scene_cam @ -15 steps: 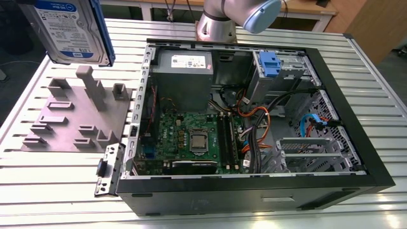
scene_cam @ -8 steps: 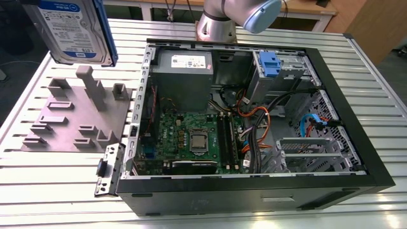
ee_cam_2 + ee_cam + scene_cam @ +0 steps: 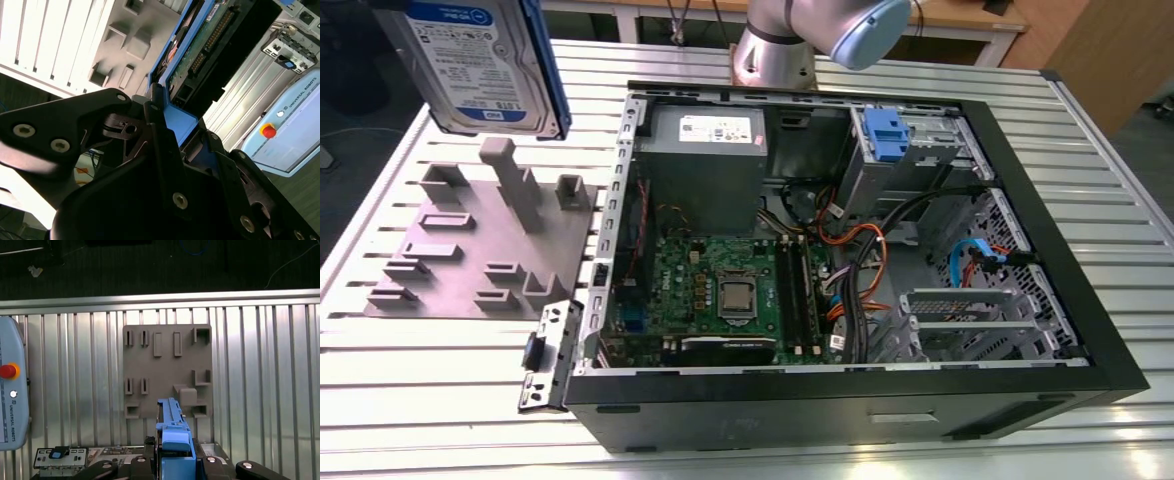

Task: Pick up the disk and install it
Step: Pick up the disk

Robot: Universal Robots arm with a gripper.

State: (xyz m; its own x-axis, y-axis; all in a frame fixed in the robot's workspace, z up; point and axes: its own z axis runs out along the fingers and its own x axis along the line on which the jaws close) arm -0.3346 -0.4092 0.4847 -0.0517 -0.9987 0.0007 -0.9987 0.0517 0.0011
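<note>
Disk [image 3: 478, 62] held in air above grey fixture plate [image 3: 467, 250], claw [image 3: 175, 452] clamped tight across its blue-railed edges

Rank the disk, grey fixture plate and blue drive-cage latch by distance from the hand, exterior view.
1. disk, gripped by the hand
2. grey fixture plate, under the disk, exterior view's left
3. blue latch, in the computer case, exterior view's right

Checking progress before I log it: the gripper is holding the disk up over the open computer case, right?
No. The gripper holds the disk up over the grey fixture plate, to the exterior view's left of the open computer case; the exterior view shows it.
</note>
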